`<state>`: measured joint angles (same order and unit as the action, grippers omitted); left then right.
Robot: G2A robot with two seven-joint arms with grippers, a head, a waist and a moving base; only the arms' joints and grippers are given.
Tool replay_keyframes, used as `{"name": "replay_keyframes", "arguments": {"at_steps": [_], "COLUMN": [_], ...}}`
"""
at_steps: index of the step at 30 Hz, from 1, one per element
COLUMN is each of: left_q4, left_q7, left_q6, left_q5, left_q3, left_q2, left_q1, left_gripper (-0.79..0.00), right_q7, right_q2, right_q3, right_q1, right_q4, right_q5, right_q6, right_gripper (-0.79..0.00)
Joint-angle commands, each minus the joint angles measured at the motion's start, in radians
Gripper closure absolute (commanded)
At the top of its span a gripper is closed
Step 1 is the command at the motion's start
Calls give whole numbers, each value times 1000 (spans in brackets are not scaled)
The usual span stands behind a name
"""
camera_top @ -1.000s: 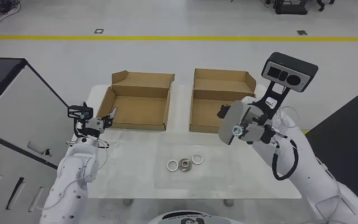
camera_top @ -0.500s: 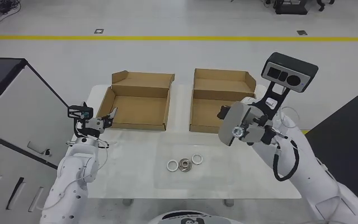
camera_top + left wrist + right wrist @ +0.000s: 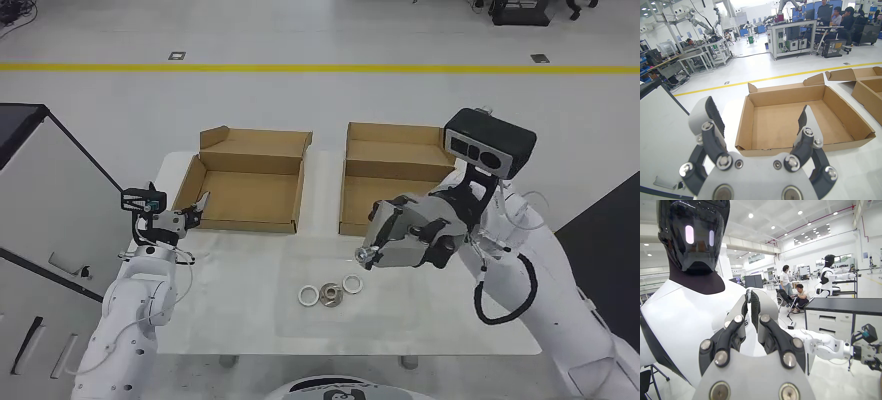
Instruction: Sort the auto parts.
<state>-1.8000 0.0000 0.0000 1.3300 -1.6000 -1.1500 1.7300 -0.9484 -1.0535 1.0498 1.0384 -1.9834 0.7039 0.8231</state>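
Note:
Three small round parts lie together on the white table (image 3: 240,300): a white ring (image 3: 309,295), a grey metal piece (image 3: 331,294) and another white ring (image 3: 353,284). My right gripper (image 3: 366,257) hangs high above the table, to the right of them, in front of the right cardboard box (image 3: 365,195). Its fingers (image 3: 755,306) are nearly together on a small threaded metal piece (image 3: 748,294) at the tips. My left gripper (image 3: 197,210) (image 3: 757,113) stands open and empty at the left edge of the left cardboard box (image 3: 247,195) (image 3: 791,121).
Both boxes are open with their lids folded back, and the left one looks bare inside. A grey cabinet (image 3: 40,200) stands close to the table's left side. The right box (image 3: 866,91) sits beside the left one with a narrow gap between.
My right arm has moved slightly down and to the left, still high above the table. The left arm has stayed still.

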Motion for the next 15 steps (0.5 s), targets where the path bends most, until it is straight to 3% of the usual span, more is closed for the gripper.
{"name": "replay_keyframes", "arguments": {"at_steps": [1, 15], "left_q4": [0, 0], "left_q7": [0, 0], "left_q6": [0, 0], "left_q5": [0, 0], "left_q3": [0, 0], "left_q2": [0, 0], "left_q1": [0, 0], "left_gripper": [-785, -785], "right_q7": [-4, 10], "right_q2": [-1, -9], "right_q3": [3, 35], "right_q1": [1, 72], "right_q4": [-4, -54], "right_q5": [0, 214], "right_q6": [-10, 59], "right_gripper": [0, 0]}}
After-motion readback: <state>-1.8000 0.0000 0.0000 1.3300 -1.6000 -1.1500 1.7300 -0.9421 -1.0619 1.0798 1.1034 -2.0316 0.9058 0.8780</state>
